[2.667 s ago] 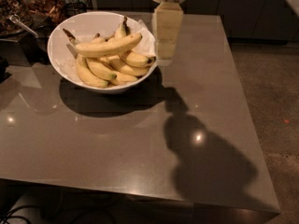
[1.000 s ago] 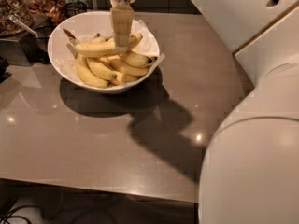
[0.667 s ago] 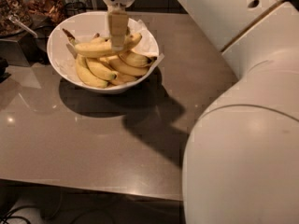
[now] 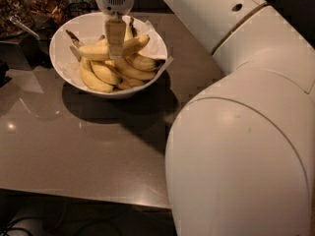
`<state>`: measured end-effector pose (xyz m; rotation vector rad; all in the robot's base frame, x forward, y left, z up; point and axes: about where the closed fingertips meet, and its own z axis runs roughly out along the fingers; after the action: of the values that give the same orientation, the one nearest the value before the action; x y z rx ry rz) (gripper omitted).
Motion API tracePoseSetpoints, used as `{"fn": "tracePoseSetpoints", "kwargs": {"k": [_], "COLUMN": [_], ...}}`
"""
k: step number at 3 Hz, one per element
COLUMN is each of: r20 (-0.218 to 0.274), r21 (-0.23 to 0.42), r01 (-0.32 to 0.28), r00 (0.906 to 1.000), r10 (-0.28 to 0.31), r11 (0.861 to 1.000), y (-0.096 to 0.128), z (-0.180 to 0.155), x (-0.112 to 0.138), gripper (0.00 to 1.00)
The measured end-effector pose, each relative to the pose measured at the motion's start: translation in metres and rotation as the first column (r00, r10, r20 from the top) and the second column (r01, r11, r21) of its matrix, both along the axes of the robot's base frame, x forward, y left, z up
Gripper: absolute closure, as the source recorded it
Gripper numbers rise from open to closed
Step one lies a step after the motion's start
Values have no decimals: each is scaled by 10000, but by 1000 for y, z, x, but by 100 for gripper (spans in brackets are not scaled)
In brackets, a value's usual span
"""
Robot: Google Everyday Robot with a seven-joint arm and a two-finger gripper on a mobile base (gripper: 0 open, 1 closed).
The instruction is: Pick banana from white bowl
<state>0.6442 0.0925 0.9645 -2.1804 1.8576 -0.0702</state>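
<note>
The white bowl (image 4: 60,65) stands at the back left of the table, with white paper at its right rim. The banana (image 4: 91,51) lies across the top of the pile, long and pale yellow, with its dark stem pointing to the left rim. My gripper (image 4: 115,53) hangs straight down from the wrist over the middle of the bowl. Its tip is at the middle of the banana and covers that part of it.
Several shorter curved bananas (image 4: 106,75) lie under the top one. My white arm (image 4: 236,132) fills the right half of the view. Dark clutter (image 4: 42,4) stands behind the bowl at the back left. The grey table (image 4: 74,146) ends at a front edge low in the view.
The gripper moved left from beside the bowl's right rim to over the bowl's middle and came down onto the top banana. The arm swung into the right of the view.
</note>
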Motion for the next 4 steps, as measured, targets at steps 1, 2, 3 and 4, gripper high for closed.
{"fn": "tracePoseSetpoints", "kwargs": {"k": [1,2,3,4], "r20": [-330,-577,-338,-171], "r21": [-123,-240,-16,145], "r01": [9,96,82,74], "r00": [9995,9983,9994,9998], "r10": [-13,-110,-83,-71], "r11": [9999,9997,10000,9999], "y": [2,-2,5,10], "z": [-17,-33,-34,-34], "x": [4,4,11,16], "gripper": [34,52,75,98]}}
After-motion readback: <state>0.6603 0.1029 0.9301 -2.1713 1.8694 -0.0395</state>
